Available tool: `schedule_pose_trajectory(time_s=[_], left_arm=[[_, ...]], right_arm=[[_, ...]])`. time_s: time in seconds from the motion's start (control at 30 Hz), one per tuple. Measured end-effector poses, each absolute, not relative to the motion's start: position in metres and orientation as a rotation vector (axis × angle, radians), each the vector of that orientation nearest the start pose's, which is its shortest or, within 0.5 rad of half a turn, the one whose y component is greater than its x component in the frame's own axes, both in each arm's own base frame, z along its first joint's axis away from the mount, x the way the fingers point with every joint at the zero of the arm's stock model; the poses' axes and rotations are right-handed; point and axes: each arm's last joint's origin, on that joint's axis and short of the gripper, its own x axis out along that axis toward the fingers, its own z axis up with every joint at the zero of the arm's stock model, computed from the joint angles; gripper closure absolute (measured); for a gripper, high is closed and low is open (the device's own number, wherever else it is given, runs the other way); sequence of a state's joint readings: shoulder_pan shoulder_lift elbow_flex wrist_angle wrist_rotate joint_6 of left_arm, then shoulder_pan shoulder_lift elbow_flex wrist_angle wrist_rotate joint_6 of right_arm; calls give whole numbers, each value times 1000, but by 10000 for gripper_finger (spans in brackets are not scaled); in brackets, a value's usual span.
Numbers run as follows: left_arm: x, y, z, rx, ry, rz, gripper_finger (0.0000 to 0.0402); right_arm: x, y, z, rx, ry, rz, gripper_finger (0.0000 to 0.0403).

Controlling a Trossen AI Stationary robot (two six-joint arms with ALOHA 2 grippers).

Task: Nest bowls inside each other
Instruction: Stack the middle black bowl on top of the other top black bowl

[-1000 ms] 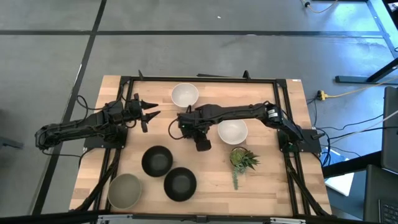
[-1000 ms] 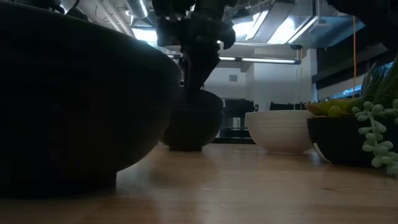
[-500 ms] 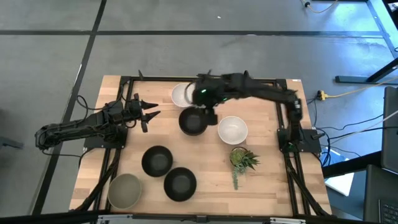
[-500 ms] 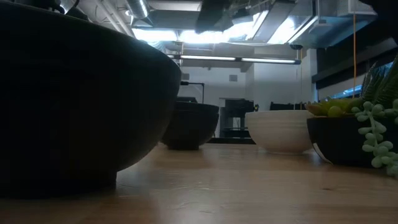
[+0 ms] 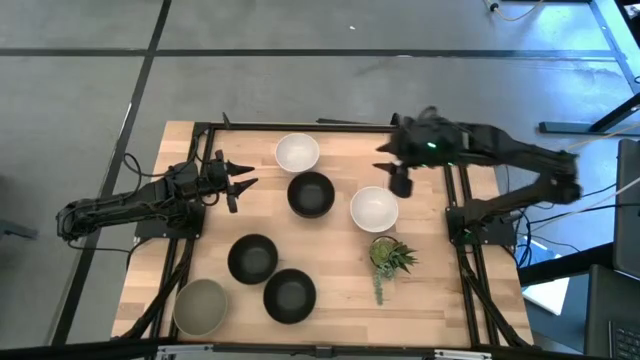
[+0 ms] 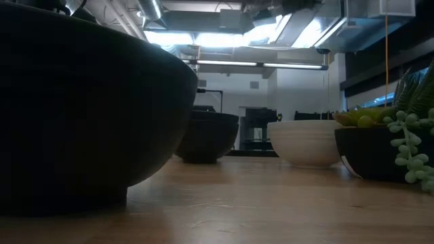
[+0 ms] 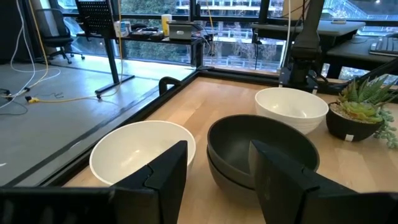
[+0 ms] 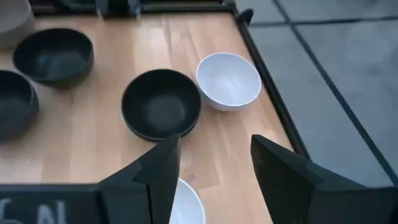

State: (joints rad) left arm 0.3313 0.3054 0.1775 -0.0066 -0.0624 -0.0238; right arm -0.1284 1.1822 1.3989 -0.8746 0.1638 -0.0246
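Seven bowls stand on the wooden table, two of them nested. They are a white bowl (image 5: 297,153) at the far side, a stack of two nested black bowls (image 5: 311,194) near it, a second white bowl (image 5: 374,209), two black bowls (image 5: 252,259) (image 5: 290,296), and a grey-beige bowl (image 5: 201,307) at the near left. My left gripper (image 5: 240,183) (image 7: 217,180) hovers open, left of the far white bowl (image 7: 143,152) and the middle black stack (image 7: 261,149). My right gripper (image 5: 398,180) (image 8: 214,180) is open and raised near the far right, looking back at the black stack (image 8: 161,102).
A small potted green plant (image 5: 390,256) stands right of centre, beside the second white bowl. A black frame rail (image 5: 330,127) runs around the table. Bare wood lies along the far right (image 5: 440,150) and at the near right corner (image 5: 450,300).
My right gripper has come up off the middle black stack and swung fast toward the table's far right, rising as it went. The black stack stays where it stood on the table. My left arm has kept still.
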Motion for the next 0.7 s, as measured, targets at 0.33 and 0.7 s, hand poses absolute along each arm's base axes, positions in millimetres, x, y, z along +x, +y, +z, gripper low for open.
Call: schedule_pose_trajectory(time_s=[0.33,0.7], left_arm=[[108,39,198,-42,129,394,236],[108,39,198,-42,129,394,236]], right_arm=[[158,-15,328,37,352,-209,205],[142,-14,282,43,116,-209,205]])
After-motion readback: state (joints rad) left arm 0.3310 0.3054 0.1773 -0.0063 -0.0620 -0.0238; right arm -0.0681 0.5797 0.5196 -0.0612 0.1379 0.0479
